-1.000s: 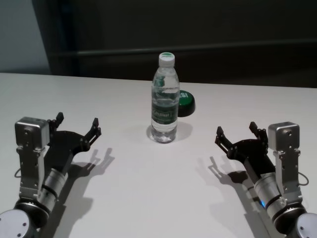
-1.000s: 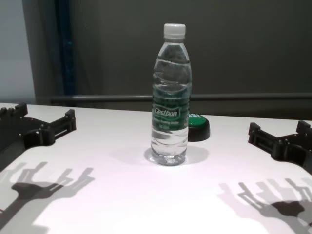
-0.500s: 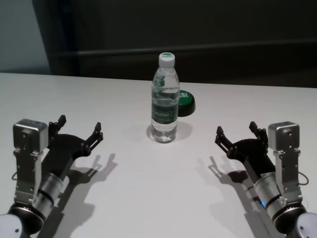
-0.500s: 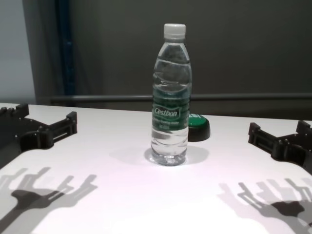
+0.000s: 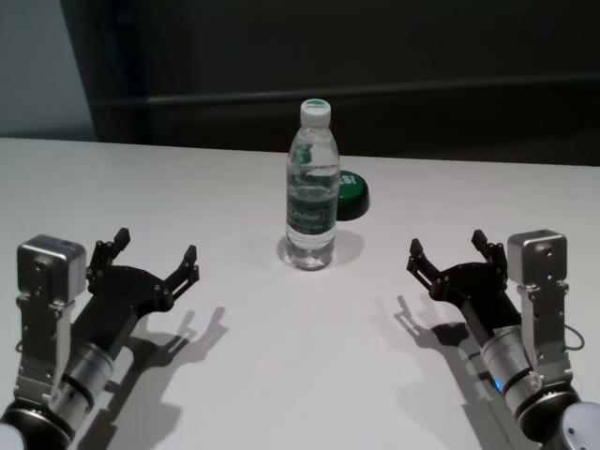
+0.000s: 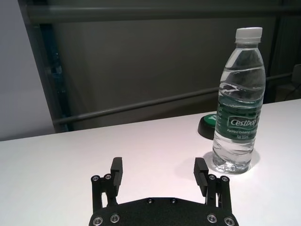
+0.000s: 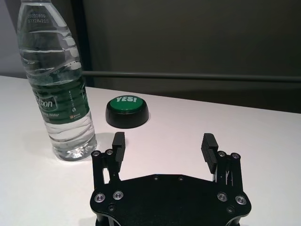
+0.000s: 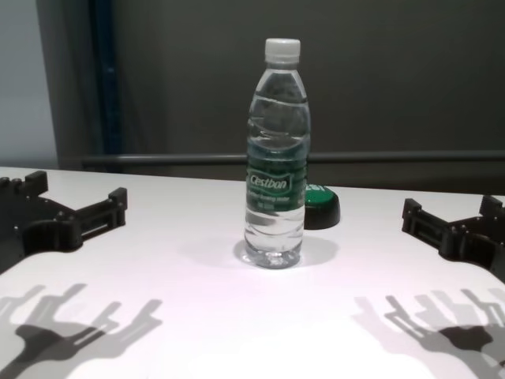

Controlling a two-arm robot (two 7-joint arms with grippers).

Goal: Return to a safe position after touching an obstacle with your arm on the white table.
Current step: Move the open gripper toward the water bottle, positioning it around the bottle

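Observation:
The obstacle, a clear water bottle [image 5: 311, 187] with a white cap and a dark green label, stands upright at the middle of the white table [image 5: 300, 356]. My left gripper [image 5: 157, 246] hovers low over the table, left of the bottle and nearer the front, well apart from it, open and empty. Its wrist view shows both fingers spread, with the bottle [image 6: 237, 117] beyond them to one side. My right gripper [image 5: 446, 242] is parked on the right side, open and empty, also apart from the bottle [image 7: 59, 94].
A low black button with a green "YES!" top [image 5: 352, 192] sits just behind and right of the bottle. A dark wall with a horizontal rail runs behind the table's far edge. Bare tabletop lies between the two grippers.
My left arm has drawn back toward the table's near edge, away from the bottle, and its gripper has turned slightly. The bottle and the right arm have not moved.

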